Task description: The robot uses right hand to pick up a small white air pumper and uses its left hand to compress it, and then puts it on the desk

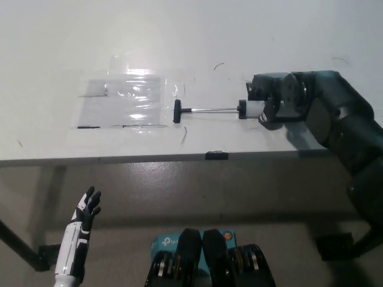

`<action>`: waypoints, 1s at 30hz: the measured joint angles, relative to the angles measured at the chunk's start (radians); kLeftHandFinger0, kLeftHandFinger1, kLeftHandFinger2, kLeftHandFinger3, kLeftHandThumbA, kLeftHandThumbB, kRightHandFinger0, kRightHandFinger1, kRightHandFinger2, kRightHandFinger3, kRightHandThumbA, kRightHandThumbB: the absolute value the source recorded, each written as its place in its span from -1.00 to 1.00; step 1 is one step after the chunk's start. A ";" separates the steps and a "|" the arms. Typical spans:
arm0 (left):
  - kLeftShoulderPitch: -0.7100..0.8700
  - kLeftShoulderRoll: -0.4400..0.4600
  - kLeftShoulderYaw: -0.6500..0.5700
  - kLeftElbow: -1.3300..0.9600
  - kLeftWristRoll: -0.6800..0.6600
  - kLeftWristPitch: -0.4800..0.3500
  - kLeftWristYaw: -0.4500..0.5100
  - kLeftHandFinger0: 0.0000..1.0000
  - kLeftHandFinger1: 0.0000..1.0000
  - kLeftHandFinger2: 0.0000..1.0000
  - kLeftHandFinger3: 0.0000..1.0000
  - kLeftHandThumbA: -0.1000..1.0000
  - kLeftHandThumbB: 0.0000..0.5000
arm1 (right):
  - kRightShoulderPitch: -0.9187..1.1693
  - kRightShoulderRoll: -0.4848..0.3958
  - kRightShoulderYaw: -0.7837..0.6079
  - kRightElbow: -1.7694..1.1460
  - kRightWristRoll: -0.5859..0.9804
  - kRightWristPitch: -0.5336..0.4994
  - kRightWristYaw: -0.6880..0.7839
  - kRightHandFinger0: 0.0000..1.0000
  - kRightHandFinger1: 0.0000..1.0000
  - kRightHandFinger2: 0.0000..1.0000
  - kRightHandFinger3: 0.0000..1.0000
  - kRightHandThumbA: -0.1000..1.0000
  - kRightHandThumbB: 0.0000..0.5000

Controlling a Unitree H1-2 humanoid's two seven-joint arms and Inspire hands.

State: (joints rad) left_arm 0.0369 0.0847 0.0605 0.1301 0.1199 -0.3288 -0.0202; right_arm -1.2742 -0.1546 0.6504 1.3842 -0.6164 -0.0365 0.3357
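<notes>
White bench (pixel 72 48), pale and scuffed with thin dark marks. Clear glossy plastic sheet (pixel 128 101), bright glare across it. Air pumper (pixel 218 109): white barrel, silver rod, black handle. Black right hand (pixel 276 100) on the barrel. White left hand (pixel 87 206) with black fingers, low over grey floor (pixel 179 197).

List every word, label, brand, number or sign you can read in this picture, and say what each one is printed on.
Teal box on the floor, at the bottom edge: a white logo mark, the letters "tp".
White air pumper on the desk: no print visible.
Clear plastic sheet: no print visible.
Nothing else carries readable text.
</notes>
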 measured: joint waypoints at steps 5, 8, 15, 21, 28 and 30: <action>-0.001 0.003 0.000 -0.001 0.010 0.000 0.000 1.00 1.00 1.00 1.00 1.00 -0.54 | 0.008 0.019 -0.008 0.017 0.000 0.014 -0.040 -0.89 -0.54 -0.42 0.01 -0.87 -0.35; -0.002 0.005 0.001 -0.003 0.013 0.000 0.000 0.99 1.00 1.00 1.00 1.00 -0.58 | 0.011 0.021 -0.015 0.021 0.001 0.017 -0.057 -0.82 -0.42 -0.32 -0.10 -0.72 -0.26; -0.004 0.009 0.003 -0.010 0.020 0.000 0.000 1.00 1.00 1.00 1.00 1.00 -0.54 | 0.032 0.021 -0.028 0.023 0.003 0.015 -0.114 -0.52 0.15 0.33 -0.18 -0.75 -0.30; -0.008 0.010 0.007 -0.015 0.019 0.000 0.000 0.88 1.00 1.00 1.00 1.00 -0.63 | 0.047 0.015 -0.046 0.022 0.007 -0.012 -0.159 -0.94 0.17 0.78 0.30 -1.00 -0.56; -0.012 0.010 0.008 -0.014 0.019 -0.001 0.000 0.92 1.00 1.00 1.00 1.00 -0.60 | 0.064 0.000 -0.082 0.010 0.021 -0.066 -0.190 -1.00 0.00 0.55 0.63 -1.00 -0.46; -0.014 0.010 0.008 -0.014 0.019 -0.001 0.000 0.96 1.00 1.00 1.00 1.00 -0.59 | 0.072 -0.010 -0.091 -0.021 0.024 -0.082 -0.189 -1.00 -0.06 0.51 0.60 -1.00 -0.47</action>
State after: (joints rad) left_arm 0.0228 0.0947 0.0686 0.1157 0.1392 -0.3298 -0.0202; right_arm -1.2021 -0.1647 0.5599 1.3635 -0.5927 -0.1186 0.1465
